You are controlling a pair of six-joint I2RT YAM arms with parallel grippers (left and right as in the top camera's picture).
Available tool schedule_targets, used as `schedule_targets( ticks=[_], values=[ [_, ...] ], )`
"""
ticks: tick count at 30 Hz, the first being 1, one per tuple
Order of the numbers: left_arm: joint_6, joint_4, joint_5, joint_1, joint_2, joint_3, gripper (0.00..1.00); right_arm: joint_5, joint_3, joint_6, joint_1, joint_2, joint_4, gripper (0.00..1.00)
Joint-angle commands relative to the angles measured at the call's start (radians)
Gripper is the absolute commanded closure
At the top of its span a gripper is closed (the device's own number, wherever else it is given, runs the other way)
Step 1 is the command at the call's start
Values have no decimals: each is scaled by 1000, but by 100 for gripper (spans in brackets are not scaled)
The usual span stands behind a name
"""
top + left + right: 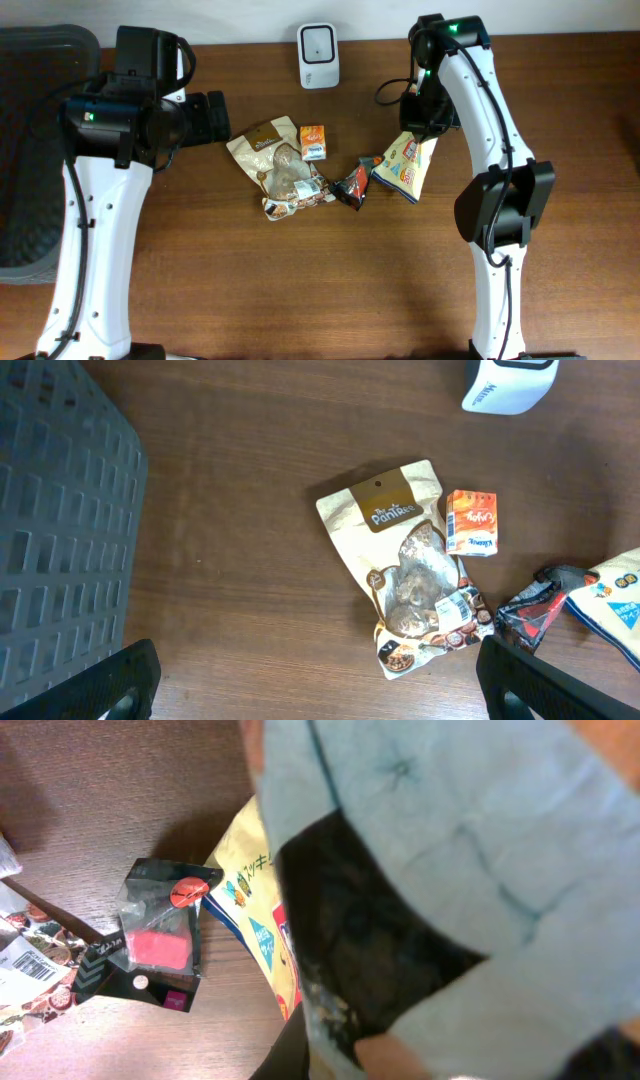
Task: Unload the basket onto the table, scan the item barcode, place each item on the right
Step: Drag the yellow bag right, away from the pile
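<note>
desk [300,280] brn wood grain | scanner [318,55] wht, blk face | pouch [270,150] tan, brn label | carton [313,142] orange | packet [352,185] blk/red | snack bag [408,165] yel/wht/blue | basket [60,510] dk grey grid

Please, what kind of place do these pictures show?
Probably a mock shop checkout on a wooden table: a white barcode scanner at the back, snack packets in the middle, a dark plastic basket at the left.
</note>
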Motion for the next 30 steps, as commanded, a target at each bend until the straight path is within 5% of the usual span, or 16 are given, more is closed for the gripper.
schedule_targets(
  ticks=[1,7,10,12,14,17,23,26,30],
  values=[
    [-10,-2,-7,-1,4,6,1,58,4,4,5,-29,-5,90],
    [-10,-2,-7,-1,4,6,1,150,4,4,5,-29,-5,68],
    [-10,-2,-7,-1,3,6,1,150,4,4,5,-29,-5,40],
    [-10,-2,-7,-1,4,6,1,154,4,3,5,-29,-4,32],
    [-10,-2,-7,-1,3,6,1,179,3,4,4,-28,-3,37],
    [-10,-2,-7,-1,3,6,1,192,3,4,5,-21,-2,68],
    [-10,-2,-7,-1,4,6,1,63,1,3,8,3,-1,95],
    [-10,-2,-7,-1,4,6,1,-55,1,-58,27,5,19,95],
    [-10,-2,-7,-1,4,6,1,-76,1,-68,90,7,42,69]
  ],
)
